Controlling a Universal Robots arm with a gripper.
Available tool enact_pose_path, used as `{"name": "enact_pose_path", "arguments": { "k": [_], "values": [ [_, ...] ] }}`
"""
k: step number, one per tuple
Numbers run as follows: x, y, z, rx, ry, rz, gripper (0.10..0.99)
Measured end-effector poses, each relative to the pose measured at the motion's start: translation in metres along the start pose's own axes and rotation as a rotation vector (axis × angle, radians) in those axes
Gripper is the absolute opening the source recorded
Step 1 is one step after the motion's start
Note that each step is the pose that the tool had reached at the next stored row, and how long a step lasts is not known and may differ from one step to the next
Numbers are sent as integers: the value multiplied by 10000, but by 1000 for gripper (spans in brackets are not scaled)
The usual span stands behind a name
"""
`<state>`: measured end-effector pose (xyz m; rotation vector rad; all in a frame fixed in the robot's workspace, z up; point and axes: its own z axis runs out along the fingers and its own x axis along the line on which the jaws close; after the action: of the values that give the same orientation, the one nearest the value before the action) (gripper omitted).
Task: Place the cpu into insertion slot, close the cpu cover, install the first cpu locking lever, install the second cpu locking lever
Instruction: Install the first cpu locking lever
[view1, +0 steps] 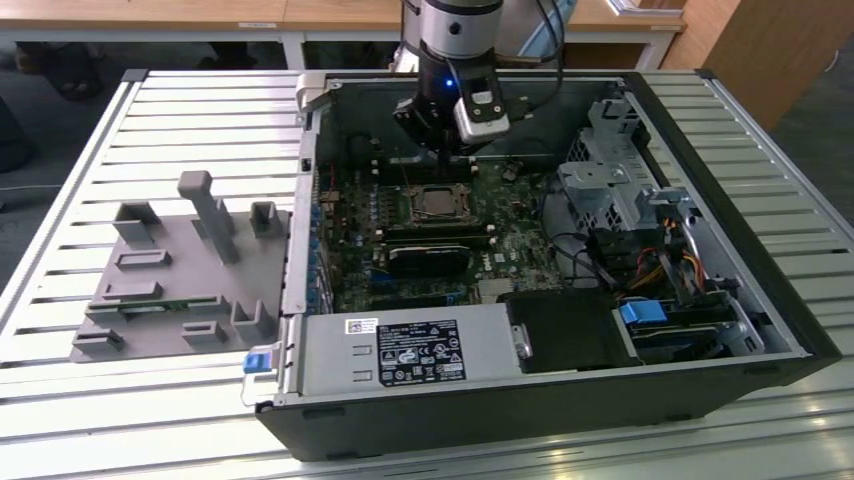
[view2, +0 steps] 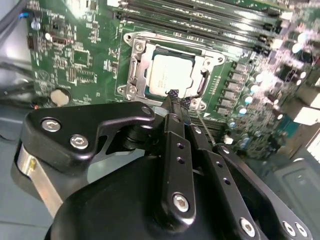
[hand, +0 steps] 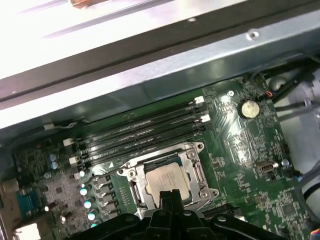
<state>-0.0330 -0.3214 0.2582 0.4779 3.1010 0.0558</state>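
The cpu (view2: 167, 72) lies flat in the insertion slot (view2: 131, 39) on the green board, its pale metal top showing. The cpu cover (view2: 141, 75) lies down around it as a silver frame. A thin dark lever wire (view2: 202, 85) runs along one side of the frame. My gripper (view2: 176, 97) hangs just above the socket's edge, fingertips pressed together and holding nothing. In the first wrist view the gripper (hand: 170, 194) sits over the near rim of the cpu (hand: 167, 177). In the exterior view the gripper (view1: 442, 150) hovers behind the cpu (view1: 434, 203).
Long black memory slots (hand: 140, 132) run beside the socket. A labelled power supply box (view1: 407, 350) fills the case front. Drive cage and cables (view1: 607, 200) stand at the exterior view's right. A grey fixture (view1: 174, 270) rests on the slatted table at the left.
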Motion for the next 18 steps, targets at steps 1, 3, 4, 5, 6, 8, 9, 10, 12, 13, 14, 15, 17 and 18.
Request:
{"name": "enact_pose_path", "arguments": {
  "k": [1, 3, 4, 5, 6, 8, 9, 10, 12, 13, 14, 15, 17, 18],
  "values": [
    [0, 0, 2, 0, 7, -178, 106],
    [0, 0, 6, 0, 20, -538, 106],
    [0, 0, 8, 1, 26, -718, 106],
    [0, 0, 10, 1, 32, -909, 106],
    [0, 0, 12, 2, 39, -1088, 106],
    [0, 0, 16, 2, 52, -1447, 106],
    [0, -1, 18, 3, 58, -1629, 106],
    [0, -1, 20, 4, 65, -1807, 106],
    [0, -1, 21, 6, 78, -2169, 106],
    [0, -1, 21, 6, 81, -2260, 106],
    [0, -1, 22, 5, 82, -2281, 106],
    [5, -2, 22, 3, 81, -2283, 106],
    [26, -9, 24, -6, 78, -2282, 106],
    [45, -15, 23, -6, 76, -2283, 106]
  ]
}}
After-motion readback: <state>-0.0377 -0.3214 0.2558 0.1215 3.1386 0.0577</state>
